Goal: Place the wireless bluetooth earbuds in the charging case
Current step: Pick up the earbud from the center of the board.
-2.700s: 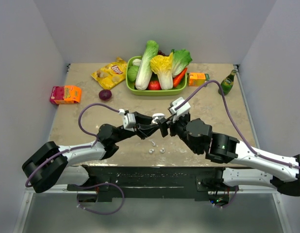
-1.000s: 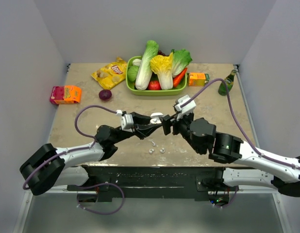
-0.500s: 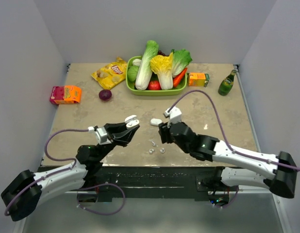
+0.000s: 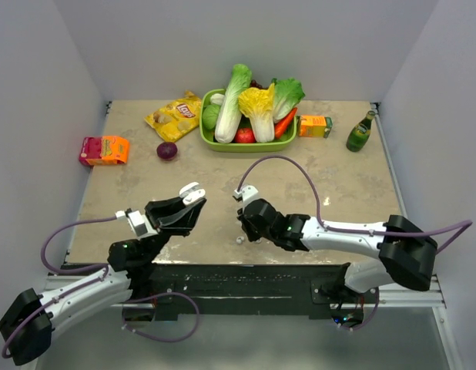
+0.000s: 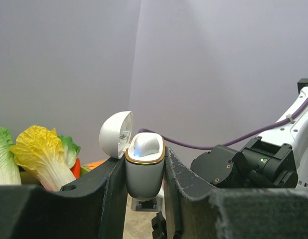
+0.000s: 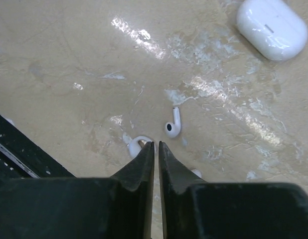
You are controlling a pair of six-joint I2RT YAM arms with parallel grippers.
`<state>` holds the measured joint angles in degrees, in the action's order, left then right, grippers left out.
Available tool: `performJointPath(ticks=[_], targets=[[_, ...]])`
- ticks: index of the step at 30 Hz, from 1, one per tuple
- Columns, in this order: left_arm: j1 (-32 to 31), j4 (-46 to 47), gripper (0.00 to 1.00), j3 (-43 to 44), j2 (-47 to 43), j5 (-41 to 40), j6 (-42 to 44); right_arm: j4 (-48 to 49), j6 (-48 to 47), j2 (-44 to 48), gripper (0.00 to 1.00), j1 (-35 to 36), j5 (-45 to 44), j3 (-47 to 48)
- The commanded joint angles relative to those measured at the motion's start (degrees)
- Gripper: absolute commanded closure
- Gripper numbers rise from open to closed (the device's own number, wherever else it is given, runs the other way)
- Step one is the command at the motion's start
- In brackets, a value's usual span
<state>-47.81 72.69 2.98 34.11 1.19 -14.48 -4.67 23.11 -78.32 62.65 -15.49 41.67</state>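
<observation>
the left gripper [image 4: 186, 203] is clamped on the case [image 5: 144, 174], which stands upright between its fingers with the lid [image 5: 116, 134] swung open and a white rounded shape showing in its mouth. since half a second ago this arm has pulled back toward the near left, the case still in its grip. the right gripper [image 6: 156, 145] has dropped to the table [image 6: 69, 59] by the near edge. its jaws, wider before, are now drawn to a thin slit. one bud [image 6: 135, 146] lies right at the tips, partly hidden; i cannot tell whether it is pinched. a second bud [image 6: 173, 125] lies just on their far side, not touching the fingers. a closed white pod [image 6: 272, 27] sits farther off. from above only one bud shows whole now, where three showed before.
</observation>
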Motion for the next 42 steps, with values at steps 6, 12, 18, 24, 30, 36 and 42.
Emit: performJointPath(ticks=[6, 12, 18, 24, 30, 36, 42], targets=[[-0.4, 4.0, 1.0, -3.0, 1.9, -0.3, -1.5, 5.8, 1.5, -4.9, 0.99, -0.2, 2.4, 0.0], [-0.4, 4.6, 1.0, -3.0, 2.7, 0.0, -2.0, 6.9, 2.2, -7.0, 1.0, -1.7, 1.7, -0.5], [-0.5, 4.0, 1.0, -4.3, 2.6, 0.0, -2.0, 6.6, 2.0, -7.5, 1.0, -3.3, 2.0, -1.7], [-0.5, 4.7, 1.0, -4.7, 3.2, -0.1, -2.3, 7.1, 2.0, -6.3, 1.0, -4.0, 1.8, -2.7], [-0.5, 5.5, 1.0, -5.1, 3.4, -0.3, -2.4, 12.6, 1.0, 0.0, 0.93, -3.4, 7.2, -5.1], [-0.6, 6.7, 1.0, -5.4, 4.5, -0.1, -2.7, 11.1, 0.4, -4.5, 0.95, -3.0, 9.3, -3.1], [-0.6, 6.1, 1.0, -5.5, 3.8, -0.1, -2.7, 10.6, 2.3, -8.4, 0.97, -3.3, 9.1, -2.6]])
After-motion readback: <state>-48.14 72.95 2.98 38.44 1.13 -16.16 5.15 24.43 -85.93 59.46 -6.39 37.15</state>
